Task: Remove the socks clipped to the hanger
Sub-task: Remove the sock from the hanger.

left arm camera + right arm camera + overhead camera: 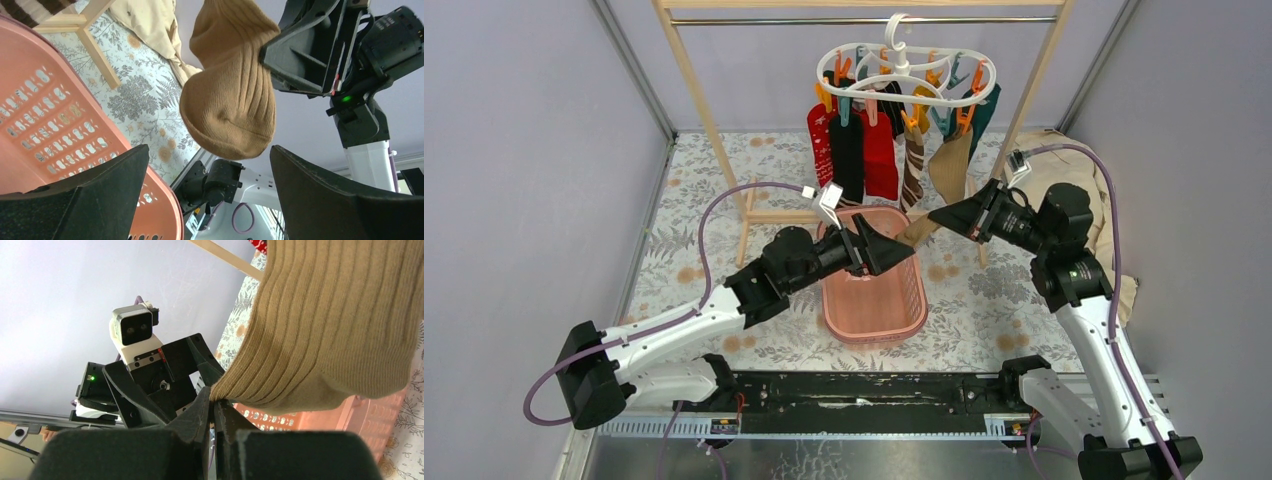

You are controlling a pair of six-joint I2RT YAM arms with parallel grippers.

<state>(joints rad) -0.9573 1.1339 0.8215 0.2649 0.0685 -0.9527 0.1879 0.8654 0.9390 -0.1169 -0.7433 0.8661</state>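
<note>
Up under the wooden rack [692, 90] rail, hooks the hanger [904, 78], with the socks [864, 150] clipped beneath: red, black, striped, olive-brown, teal. Pinches the olive-brown sock [230, 95] by a fold of its lower part with the right gripper [214, 401], jaws pressed together on the ribbed fabric, upper end up among the clips [964, 118]. Spreads the left gripper [902, 256] wide over the pink basket [874, 336], just beside that sock's dangling toe, touching nothing

Behind the basket [902, 290], socks [881, 150] hang on the hanger [902, 72].
</note>
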